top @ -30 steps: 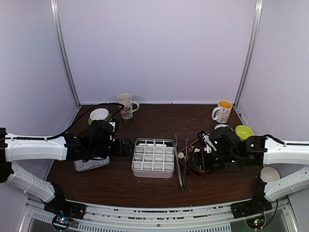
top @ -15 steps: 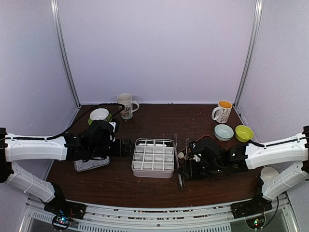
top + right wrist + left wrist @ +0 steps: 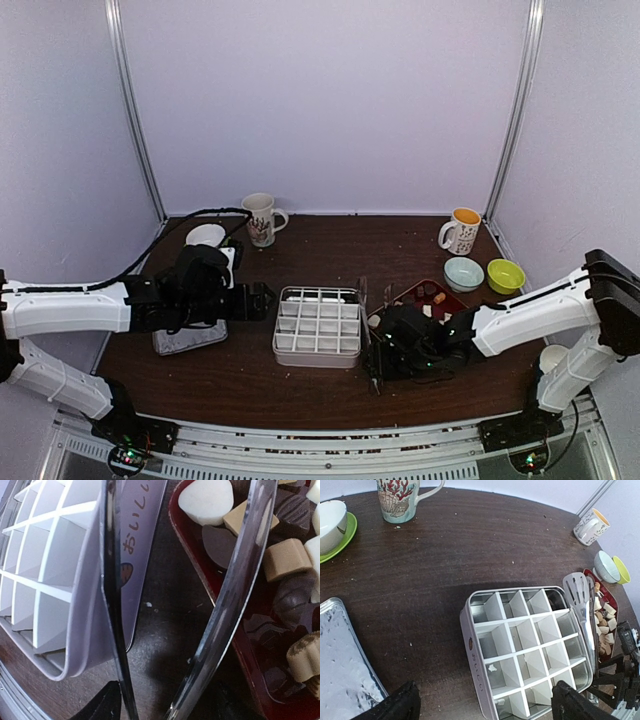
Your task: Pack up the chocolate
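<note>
The chocolate (image 3: 282,560), brown, tan and white pieces, fills a red tray (image 3: 200,565), seen also in the top view as chocolate (image 3: 430,295) and in the left wrist view as chocolate (image 3: 604,625). A white grid box (image 3: 316,357) stands mid-table, its cells empty. Metal tongs (image 3: 372,345) lie between box and tray. My right gripper (image 3: 383,352) is low at the tongs' near end. In its wrist view the right gripper (image 3: 160,710) stands open, both arms of the tongs (image 3: 235,585) between its fingers. My left gripper (image 3: 485,705) hangs open over the box's (image 3: 475,655) left wall.
Two mugs (image 3: 262,217) (image 3: 462,230) stand at the back. A pale blue bowl (image 3: 463,273) and a green bowl (image 3: 505,273) sit right of the tray. A white bowl (image 3: 205,236) and a foil tray (image 3: 188,340) are beside the left arm. A white dish (image 3: 558,360) lies at the right.
My right arm has swung left from over the red tray down to the tongs, and its jaws have narrowed. The left arm has barely shifted.
</note>
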{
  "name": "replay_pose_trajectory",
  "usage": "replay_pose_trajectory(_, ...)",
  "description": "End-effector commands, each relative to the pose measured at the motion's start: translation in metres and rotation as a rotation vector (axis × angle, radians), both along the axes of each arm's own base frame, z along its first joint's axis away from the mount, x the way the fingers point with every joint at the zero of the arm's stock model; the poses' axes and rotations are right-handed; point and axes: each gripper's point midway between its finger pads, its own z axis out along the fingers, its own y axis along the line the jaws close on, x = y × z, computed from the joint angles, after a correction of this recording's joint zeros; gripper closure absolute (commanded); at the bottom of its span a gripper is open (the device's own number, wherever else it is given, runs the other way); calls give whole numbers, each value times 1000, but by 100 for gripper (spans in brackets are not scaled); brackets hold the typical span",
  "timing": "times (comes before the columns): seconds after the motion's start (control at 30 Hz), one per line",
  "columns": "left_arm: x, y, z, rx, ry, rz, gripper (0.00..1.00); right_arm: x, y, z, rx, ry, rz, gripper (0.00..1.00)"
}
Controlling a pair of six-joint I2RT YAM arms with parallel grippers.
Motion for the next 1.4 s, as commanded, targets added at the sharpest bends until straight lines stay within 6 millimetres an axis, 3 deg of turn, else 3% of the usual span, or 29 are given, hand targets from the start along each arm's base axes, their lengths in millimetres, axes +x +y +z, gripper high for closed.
replay_pose_trajectory(0.0,3,6,1,18,-24,13,6,11,12,6,17,-42,-22,39)
replay_pose_trajectory(0.17,3,6,0,22,-22,14,6,16,14,0,1,-54,-33,45)
replay_pose_trajectory(0.3,3,7,0,33,-20,13,6,19,13,5,11,-78,-38,59)
replay_pose_trajectory(0.57,4,7,3,33,-27,13,6,29,-12,46,0,-227,-55,69)
replay_pose_trajectory(0.73,4,-3,8,0,-31,-18,6,28,-12,74,-6,-297,26,72)
replay_pose_trajectory(1.13,-17,-65,71,-314,-75,-298,9,18,2,133,109,-453,218,76)
replay_pose_trajectory(1.37,-27,-86,99,-477,-80,-386,9,9,15,154,196,-494,301,75)
